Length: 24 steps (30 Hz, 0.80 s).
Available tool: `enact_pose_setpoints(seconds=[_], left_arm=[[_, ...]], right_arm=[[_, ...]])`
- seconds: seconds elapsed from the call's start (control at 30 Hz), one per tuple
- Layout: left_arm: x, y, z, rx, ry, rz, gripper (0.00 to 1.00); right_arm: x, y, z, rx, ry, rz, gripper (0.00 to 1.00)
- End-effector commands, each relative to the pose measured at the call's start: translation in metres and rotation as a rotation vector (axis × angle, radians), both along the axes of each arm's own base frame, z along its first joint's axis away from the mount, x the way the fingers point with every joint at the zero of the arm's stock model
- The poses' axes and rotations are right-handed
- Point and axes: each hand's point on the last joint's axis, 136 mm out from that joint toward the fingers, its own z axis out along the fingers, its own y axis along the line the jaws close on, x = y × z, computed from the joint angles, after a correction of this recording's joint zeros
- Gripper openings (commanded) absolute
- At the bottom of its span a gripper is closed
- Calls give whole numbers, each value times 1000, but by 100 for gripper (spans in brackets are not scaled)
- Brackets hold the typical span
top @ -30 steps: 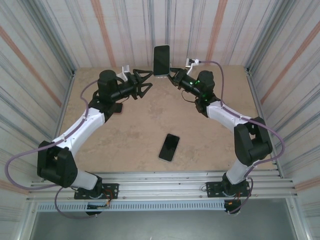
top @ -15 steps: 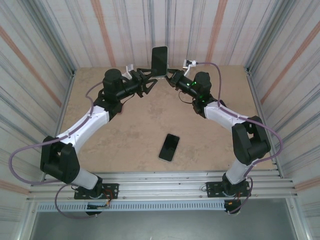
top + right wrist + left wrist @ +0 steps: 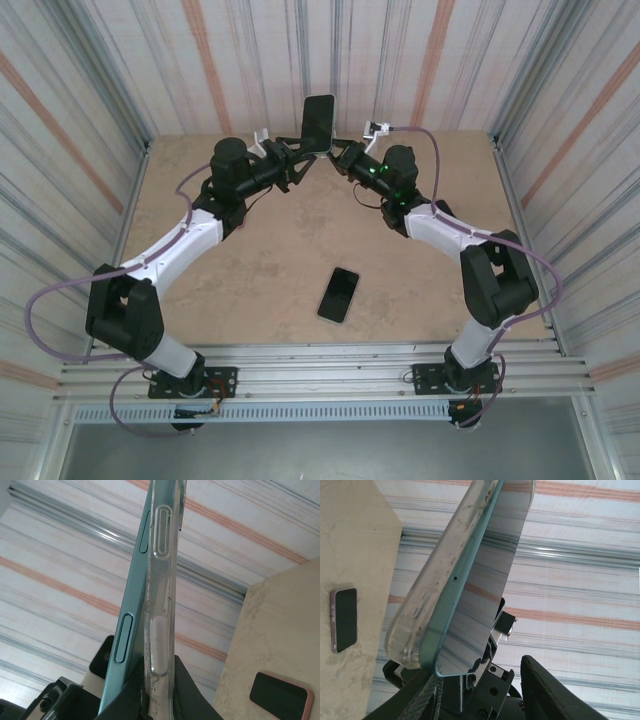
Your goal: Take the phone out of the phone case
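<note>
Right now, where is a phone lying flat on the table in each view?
Top external: flat phone at centre, below the middle.
Left wrist: flat phone at the left edge.
Right wrist: flat phone in the bottom right corner.
Shared landmark: the cased phone held upright.

I'm seeing a beige, stone-patterned table point(image 3: 250, 260) carrying three dark-screened phones point(image 3: 339, 294), lying flat near its middle and at either side, possibly pink-cased.

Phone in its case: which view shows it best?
Left wrist: the phone, screen and teal edge, shows large beside the clear case. Right wrist gives both edge-on; top external shows them small, upright at the far end.
</note>
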Motion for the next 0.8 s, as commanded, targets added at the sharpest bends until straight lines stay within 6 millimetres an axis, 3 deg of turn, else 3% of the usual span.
enact_pose_setpoints(seconds=[0.0, 0.27, 0.4, 0.77], left_arm=[[14, 7, 13, -9, -20, 89, 46], [21, 9, 1, 10, 39, 163, 45], [26, 3, 5, 3, 29, 160, 44], [35, 4, 1, 11, 29, 187, 32]], right_arm=[[-15, 7, 35, 44, -136, -9, 2], [-15, 8, 23, -12, -130, -124, 2], [-16, 14, 23, -8, -108, -127, 2], [-20, 25, 10, -19, -56, -111, 1]])
